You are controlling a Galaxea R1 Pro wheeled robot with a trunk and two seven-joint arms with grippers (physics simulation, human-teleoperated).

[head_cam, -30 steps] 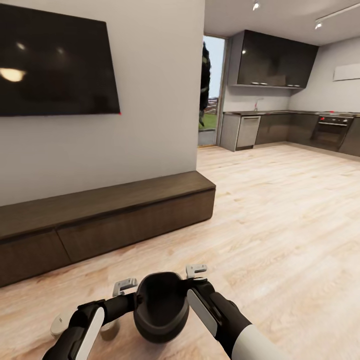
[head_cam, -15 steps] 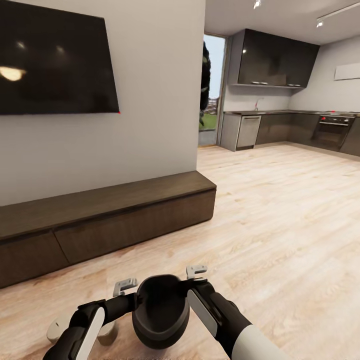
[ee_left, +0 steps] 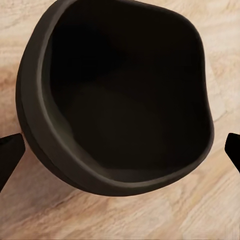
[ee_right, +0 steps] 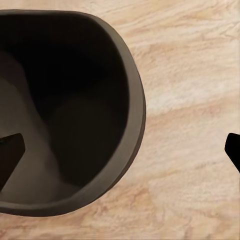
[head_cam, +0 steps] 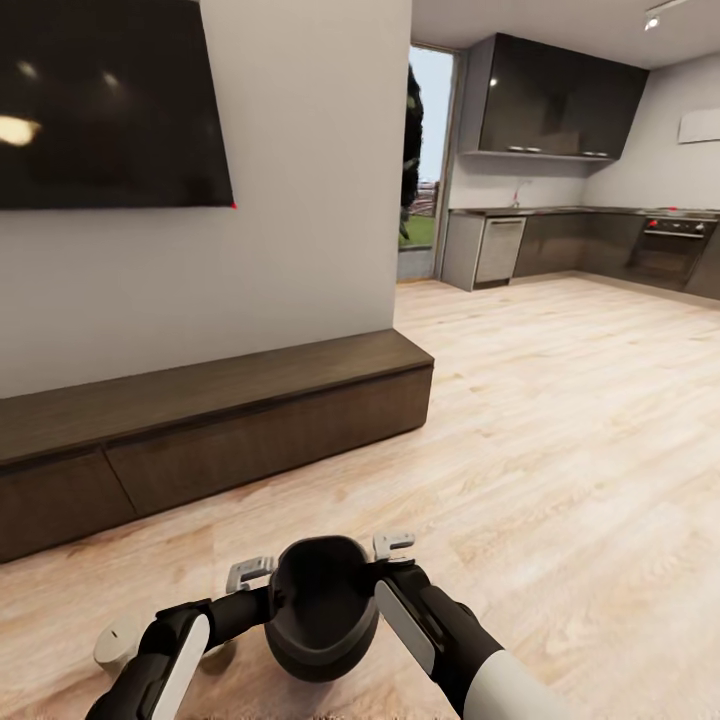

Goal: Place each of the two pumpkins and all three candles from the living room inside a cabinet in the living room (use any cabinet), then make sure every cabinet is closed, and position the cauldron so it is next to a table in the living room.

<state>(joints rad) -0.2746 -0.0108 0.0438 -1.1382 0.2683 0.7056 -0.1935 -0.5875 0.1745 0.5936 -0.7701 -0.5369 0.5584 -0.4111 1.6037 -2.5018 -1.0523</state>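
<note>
two arms reach out low in the head view with a dark cauldron (head_cam: 318, 610) between them, left gripper (head_cam: 250, 574) and right gripper (head_cam: 393, 546) at its sides; their grip cannot be told here. the long brown cabinet (head_cam: 215, 430) sits shut against the wall, under a tv (head_cam: 105, 105). from the left wrist, the cauldron (ee_left: 120, 100) lies between wide-spread fingers (ee_left: 10, 155). from the right wrist, one finger (ee_right: 10, 150) is inside the cauldron (ee_right: 75, 110), the other outside, spread apart.

The dark, empty cauldron (head_cam: 320, 610) is seen upright, low in the head view; the long dark cabinet (head_cam: 215, 430) is closed; a pale object beside it is possibly a candle (head_cam: 117, 640).
</note>
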